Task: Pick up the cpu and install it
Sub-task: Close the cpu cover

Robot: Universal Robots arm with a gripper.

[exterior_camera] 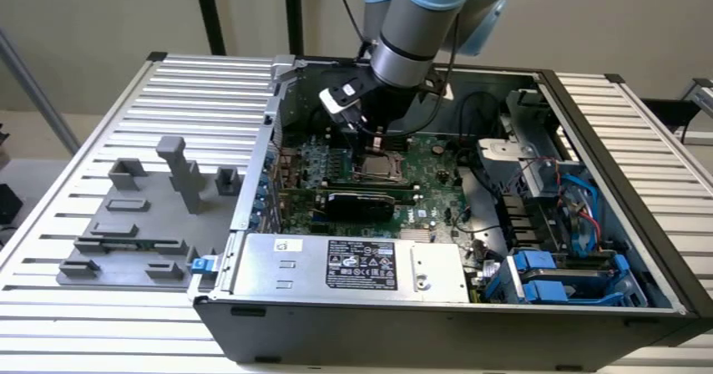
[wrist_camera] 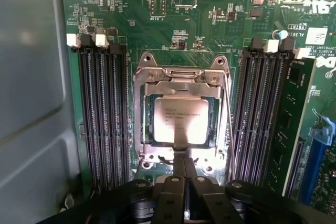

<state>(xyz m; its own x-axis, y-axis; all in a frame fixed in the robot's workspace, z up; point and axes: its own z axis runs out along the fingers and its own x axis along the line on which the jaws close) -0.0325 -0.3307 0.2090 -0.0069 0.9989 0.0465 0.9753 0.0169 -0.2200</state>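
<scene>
CPU (wrist_camera: pixel 182 121), a silvery square, lies flat in the metal-framed socket (wrist_camera: pixel 218 80) on the green motherboard (wrist_camera: pixel 210 24), just above the middle of the exterior view. It looks light, rigid and fragile underneath; opposite side edges seem the safest hold. Hand (wrist_camera: pixel 185 157) sits at one edge, fingers pressed together, holding nothing

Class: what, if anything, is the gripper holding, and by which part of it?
Nothing is held: the gripper is shut on itself, its tips at the edge of the flat silvery square cpu, which lies in the metal-framed socket.
</scene>
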